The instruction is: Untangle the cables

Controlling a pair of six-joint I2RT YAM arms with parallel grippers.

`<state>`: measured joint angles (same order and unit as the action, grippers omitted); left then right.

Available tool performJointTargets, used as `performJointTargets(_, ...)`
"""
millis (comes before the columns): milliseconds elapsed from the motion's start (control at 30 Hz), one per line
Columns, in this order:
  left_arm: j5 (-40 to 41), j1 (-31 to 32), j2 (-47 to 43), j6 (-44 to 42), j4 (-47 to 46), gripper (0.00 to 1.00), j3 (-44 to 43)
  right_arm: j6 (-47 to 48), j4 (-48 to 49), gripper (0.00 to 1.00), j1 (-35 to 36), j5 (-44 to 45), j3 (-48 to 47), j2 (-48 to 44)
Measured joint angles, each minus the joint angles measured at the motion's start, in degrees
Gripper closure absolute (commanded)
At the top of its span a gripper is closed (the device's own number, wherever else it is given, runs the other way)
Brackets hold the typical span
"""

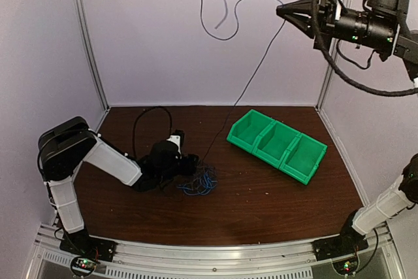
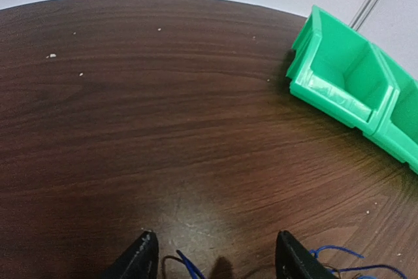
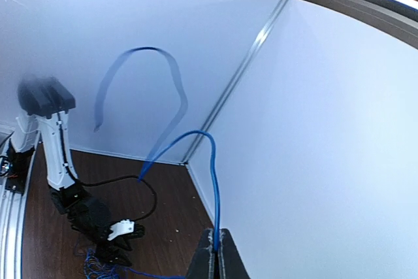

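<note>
A tangle of thin blue and black cables point(image 1: 199, 184) lies on the dark wooden table. My left gripper point(image 1: 191, 164) sits low at the tangle's left edge. In the left wrist view it point(image 2: 215, 256) is open, with a blue wire point(image 2: 186, 266) lying between the fingers and more blue loops point(image 2: 339, 251) to the right. My right gripper point(image 1: 284, 11) is raised high at the back right, shut on one blue cable point(image 3: 214, 181). This cable point(image 1: 251, 80) hangs down to the tangle, and its free end point(image 1: 215, 11) curls in the air to the left.
A green three-compartment bin point(image 1: 277, 143) stands right of the tangle and shows in the left wrist view point(image 2: 339, 83). A black lead point(image 1: 150, 114) loops up from the left wrist. White walls enclose the table at the back and both sides.
</note>
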<state>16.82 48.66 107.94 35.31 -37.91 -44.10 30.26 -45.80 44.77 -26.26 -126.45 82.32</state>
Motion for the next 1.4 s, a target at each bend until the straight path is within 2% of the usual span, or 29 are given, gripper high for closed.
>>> performJointTargets(133,1.8,-0.4,-0.3,0.4,3.6,0.38,0.2,-0.1,0.6,1.0,-5.8,1.0,1.5,-5.1)
performJointTargets(267,3.4,-1.2,-2.0,0.0,6.2,0.38,1.4,0.0,1.6,1.0,-6.9,2.8,6.2,-8.5)
performJointTargets(467,4.3,-3.9,-5.6,-1.0,8.5,0.37,4.1,0.2,2.5,1.0,-10.4,8.2,8.0,-8.2)
performJointTargets(567,3.7,-4.9,-8.4,-2.4,8.2,0.34,7.2,0.2,4.0,1.0,-11.3,9.4,8.5,-8.3)
performJointTargets(700,-3.4,-4.1,-16.2,-8.5,0.2,0.31,14.2,-0.2,7.3,1.0,-11.3,8.4,14.1,-8.7)
performJointTargets(833,-12.7,0.8,-19.8,-15.3,-8.2,0.3,14.4,-0.8,9.4,1.0,-11.3,7.5,21.4,-6.9)
performJointTargets(1000,-22.1,7.3,-16.4,-21.4,-13.0,0.33,7.8,-1.6,9.6,1.0,-11.3,7.1,26.7,-3.6)
performJointTargets(1100,-24.6,9.1,-12.6,-23.6,-14.4,0.33,3.6,-2.0,9.8,1.0,-11.4,7.0,27.0,-3.3)
performJointTargets(1400,-21.1,9.4,-0.4,-23.8,-15.6,0.36,-6.8,-2.6,10.9,1.0,-11.8,6.6,27.0,-4.2)
